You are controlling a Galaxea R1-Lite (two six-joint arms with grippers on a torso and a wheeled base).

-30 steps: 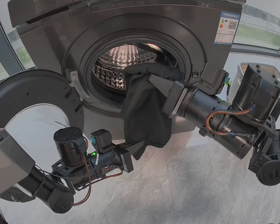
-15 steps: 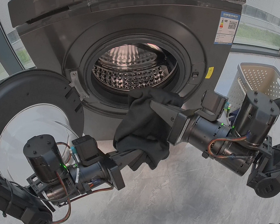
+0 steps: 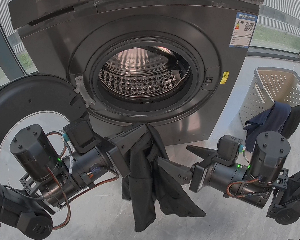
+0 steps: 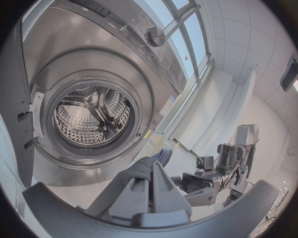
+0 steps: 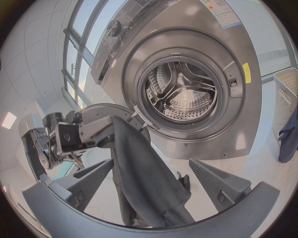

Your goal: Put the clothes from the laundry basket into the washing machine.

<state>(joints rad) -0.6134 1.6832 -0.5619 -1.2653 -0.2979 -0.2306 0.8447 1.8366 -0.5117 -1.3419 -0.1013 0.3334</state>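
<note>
A black garment (image 3: 146,182) hangs from my left gripper (image 3: 144,129), which is shut on its top edge just below the washing machine's (image 3: 140,27) open drum (image 3: 142,77). In the left wrist view the left gripper (image 4: 152,165) pinches the dark cloth (image 4: 124,182). My right gripper (image 3: 174,154) stands open low beside the hanging garment; its fingers (image 5: 99,170) spread on either side of the cloth (image 5: 142,179). The drum (image 5: 183,93) looks empty. The white laundry basket (image 3: 277,80) sits at the right with blue clothes (image 3: 268,120) draped over its rim.
The round door (image 3: 24,103) is swung open to the left, behind my left arm. Grey tiled floor (image 3: 211,229) spreads below both arms. Windows stand behind the machine. The basket (image 5: 287,90) is close to the machine's right side.
The garment came away from the drum opening and now hangs from the left gripper, which rose. The right gripper let go of it, opened and dropped back lower.
</note>
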